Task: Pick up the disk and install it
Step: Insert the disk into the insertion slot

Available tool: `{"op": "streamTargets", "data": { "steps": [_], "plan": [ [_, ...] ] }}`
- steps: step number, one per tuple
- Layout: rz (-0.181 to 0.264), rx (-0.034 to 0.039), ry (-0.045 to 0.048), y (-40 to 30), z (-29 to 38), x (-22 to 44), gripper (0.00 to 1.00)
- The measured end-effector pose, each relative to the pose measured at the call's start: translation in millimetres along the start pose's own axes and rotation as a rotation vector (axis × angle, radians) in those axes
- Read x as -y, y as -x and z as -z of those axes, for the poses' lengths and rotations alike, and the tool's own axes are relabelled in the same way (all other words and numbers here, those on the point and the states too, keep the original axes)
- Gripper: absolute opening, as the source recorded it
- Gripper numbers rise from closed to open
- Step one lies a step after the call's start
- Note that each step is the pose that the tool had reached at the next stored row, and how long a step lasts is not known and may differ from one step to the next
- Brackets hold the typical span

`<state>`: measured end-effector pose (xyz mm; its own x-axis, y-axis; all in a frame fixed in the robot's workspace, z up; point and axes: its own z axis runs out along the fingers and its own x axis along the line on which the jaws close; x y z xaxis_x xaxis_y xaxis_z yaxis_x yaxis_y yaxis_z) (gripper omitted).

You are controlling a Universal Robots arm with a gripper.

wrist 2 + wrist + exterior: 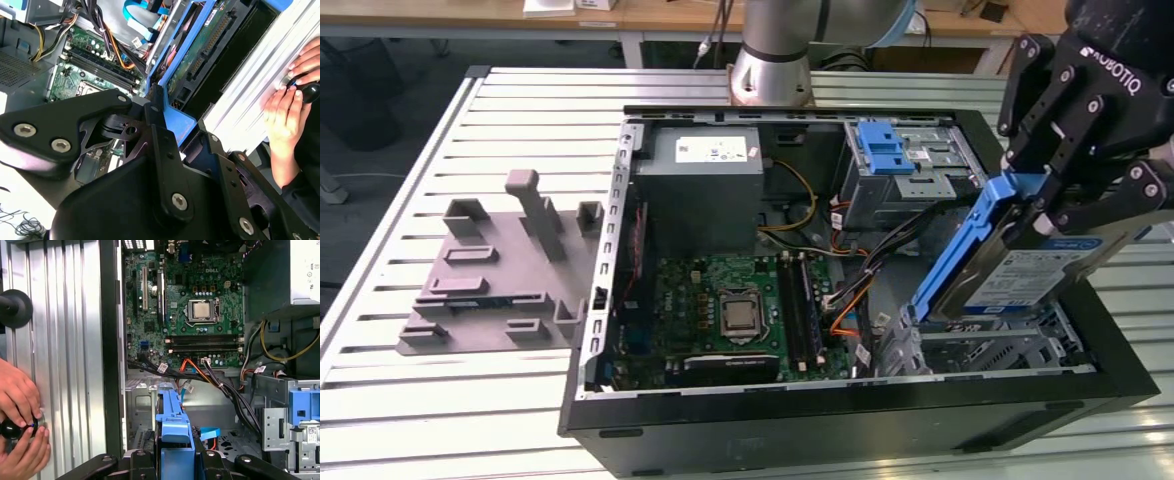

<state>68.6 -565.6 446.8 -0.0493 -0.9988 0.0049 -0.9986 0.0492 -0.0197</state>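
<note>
The claw [1078, 212] is clamped shut on the upper end of the disk [1017, 278]. The disk hangs steeply tilted at the exterior view's right. Its lower end is down at the rim of the empty drive cage [994, 352], in the corner of the open computer case [854, 412]. Whether that lower edge touches the cage metal I cannot tell.

The step in hand looks like seating the disk in the cage. I judge it about half done: the disk is off the tabletop [440, 420] and over the cage, but not yet in. To do it well, the tilt probably has to come out so that the blue side rail [961, 250] runs parallel to the cage walls. Entering crooked would likely jam it. The bundle of cables [215, 377] passes close to the cage mouth and could get pinched, so a slow, straight descent seems wise.

The exterior view gives the disk's tilt and its label face, and a grey fixture plate [494, 270] lying on the slatted tabletop beside the case. The second wrist view shows the disk's underside instead, with its green circuit board [207, 47]. The first wrist view looks along the rail into the cage and over the motherboard [192, 310]. Both wrist views show a person's hands [20, 405] on a black knob [9, 428] on the tabletop, outside the case.
</note>
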Motion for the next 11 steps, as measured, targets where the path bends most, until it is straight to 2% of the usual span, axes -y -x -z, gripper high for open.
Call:
{"op": "streamTargets", "data": {
  "steps": [11],
  "plan": [
    [0.0, -0.0001, 0.0002, 0.1, -5.2, 0.8, 0.36]
  ]
}}
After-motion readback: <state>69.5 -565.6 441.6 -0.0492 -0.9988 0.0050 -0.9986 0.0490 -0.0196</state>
